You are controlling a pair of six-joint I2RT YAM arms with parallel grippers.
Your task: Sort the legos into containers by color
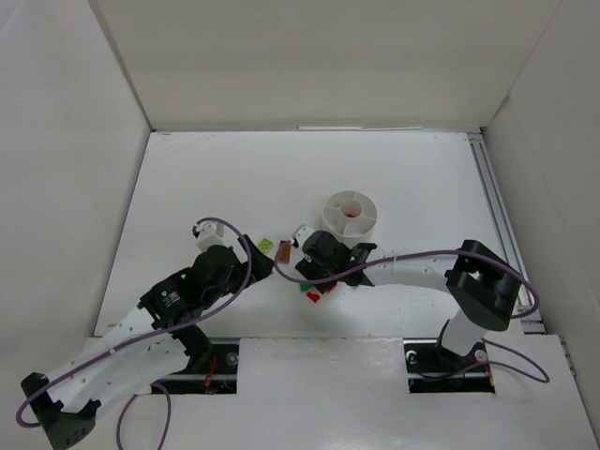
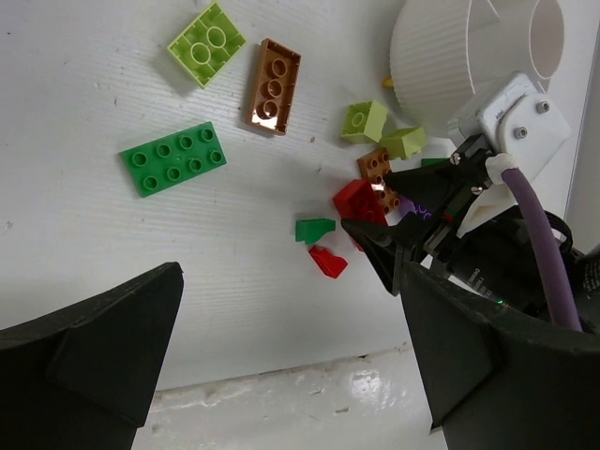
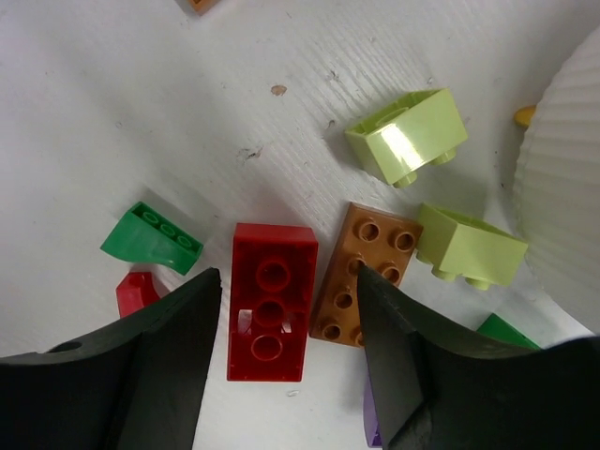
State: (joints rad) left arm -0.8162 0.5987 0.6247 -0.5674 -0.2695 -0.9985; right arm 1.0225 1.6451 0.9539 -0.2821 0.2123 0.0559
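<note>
From above, we are seeing the left arm stretching from its base up and rightward, the left gripper [image 1: 261, 264] pointing toward the white tub [image 1: 350, 212] and ending well short of it. The right arm is bending at its elbow and reaching leftward, the right gripper [image 1: 314, 279] hanging low over legos [image 1: 309, 295] near the tub, on its side toward the arm bases. A red spot is showing in the tub's central circle. The wedge sections we can make out.

Through the left wrist camera, we are finding the left fingers [image 2: 94, 356] spread wide, nothing between them. A green plate [image 2: 173, 158], a yellow-green plate [image 2: 206, 42] and a long brown brick [image 2: 274, 86] are lying well apart from the tub. A red brick [image 2: 359, 199] is sitting near it, under the right gripper's tips.

Through the right wrist camera, we are watching the right fingers [image 3: 159, 366] standing apart with the red brick between them; contact we cannot tell. A short brown brick [image 3: 361, 272] is lying just beside it toward the tub, and two yellow-green bricks [image 3: 408, 136] are lying closer to the tub. A green wedge [image 3: 150, 239] is lying on the side away from the tub.
</note>
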